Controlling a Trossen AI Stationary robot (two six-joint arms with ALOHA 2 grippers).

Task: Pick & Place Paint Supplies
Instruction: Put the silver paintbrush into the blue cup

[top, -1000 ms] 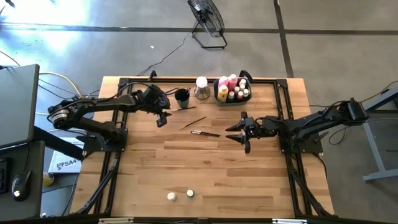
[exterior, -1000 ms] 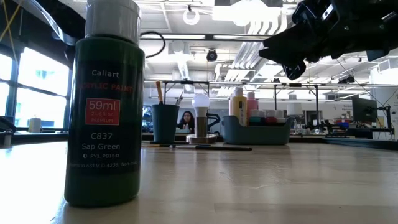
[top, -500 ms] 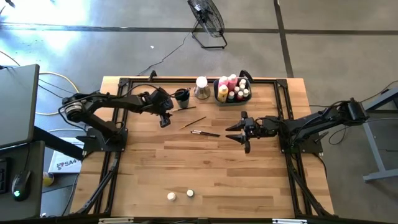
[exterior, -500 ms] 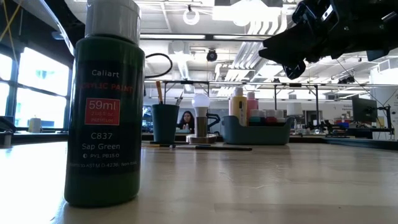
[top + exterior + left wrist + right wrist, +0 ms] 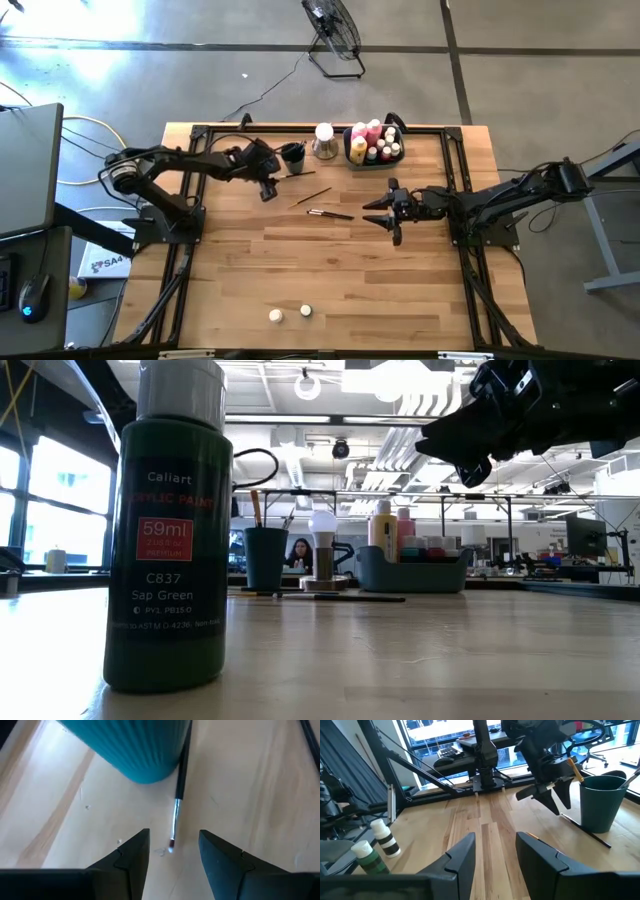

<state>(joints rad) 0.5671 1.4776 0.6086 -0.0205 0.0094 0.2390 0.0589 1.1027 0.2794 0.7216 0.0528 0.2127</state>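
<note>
the left gripper point(image 5: 172, 851), fingers spread and empty, hovers over a thin brush point(image 5: 178, 800) by the cup point(image 5: 134, 747), probably light, stiff and rolly, best pinched mid-handle.

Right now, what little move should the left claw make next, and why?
Probably a short drop straight down onto the brush lying beside the teal cup. The left claw hangs open just above the brush's tip, which sits between its fingers, and it holds nothing. The right claw waits open over mid-table, also holding nothing.
</note>
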